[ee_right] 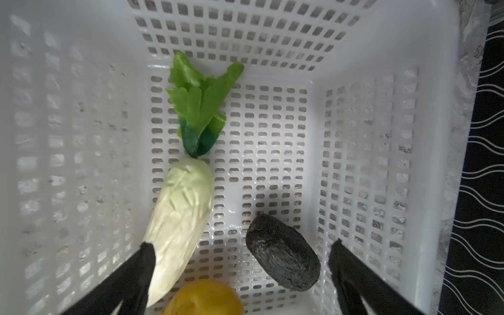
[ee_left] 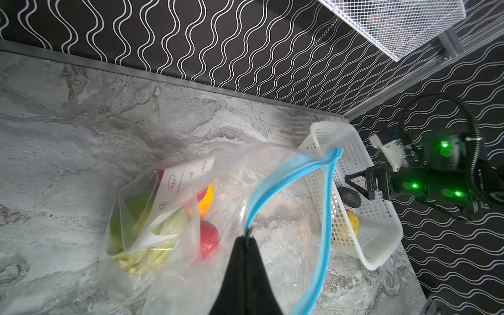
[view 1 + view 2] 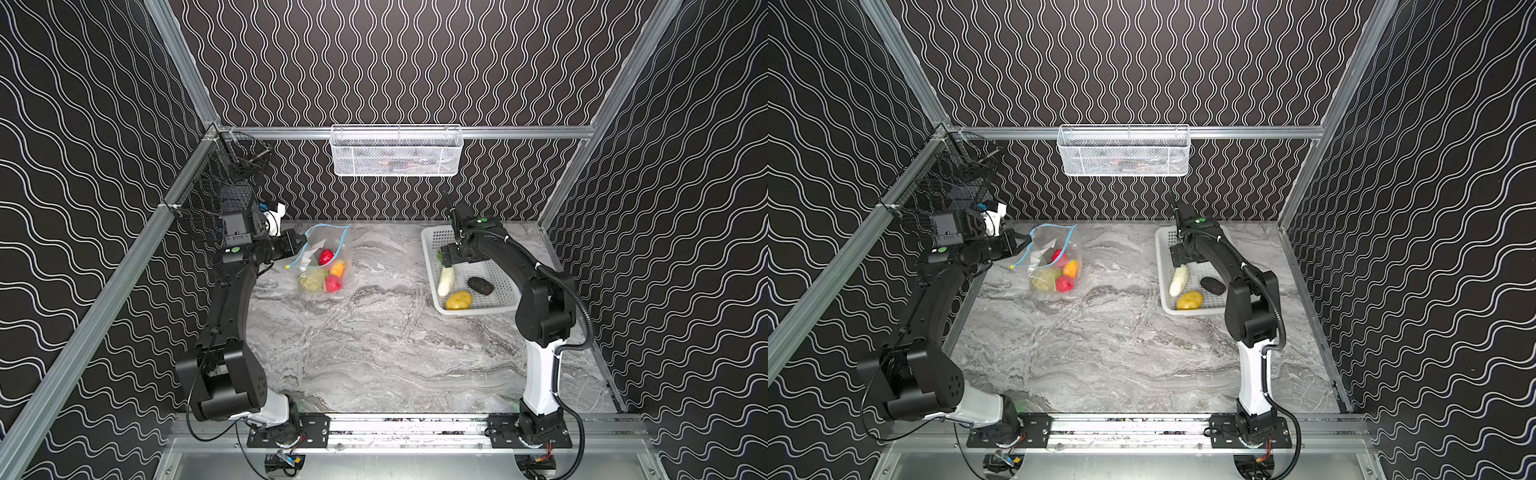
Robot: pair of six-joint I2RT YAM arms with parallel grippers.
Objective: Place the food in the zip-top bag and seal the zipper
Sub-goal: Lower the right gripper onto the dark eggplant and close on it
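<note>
In both top views we list a grey marbled tabletop (image 3: pixel 374 353), black wave-patterned walls (image 3: pixel 415 62), the zip-top bag (image 3: pixel 332 239) rear left with cabbage (image 3: pixel 309 283) and red fruits (image 3: pixel 333 283) inside, a white basket (image 3: pixel 478 311) rear right. Left wrist: left gripper (image 2: pixel 246 241) pinched together on the zipper (image 2: pixel 326 218). Right wrist: right gripper (image 1: pixel 242 244) spread apart above radish (image 1: pixel 182 215), avocado (image 1: pixel 283 259), potato (image 1: pixel 204 297) in that basket.

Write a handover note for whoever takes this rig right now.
Left gripper: shut on the blue zipper strip of the clear zip-top bag, holding its mouth open.
Right gripper: open, over the white radish with green leaves and dark avocado-like piece in the white perforated basket; nothing held.
Done: green cabbage, two red fruits and orange-red one in the bag.
To do: radish, avocado piece, yellow potato-like piece to bag; then seal the zipper.
</note>
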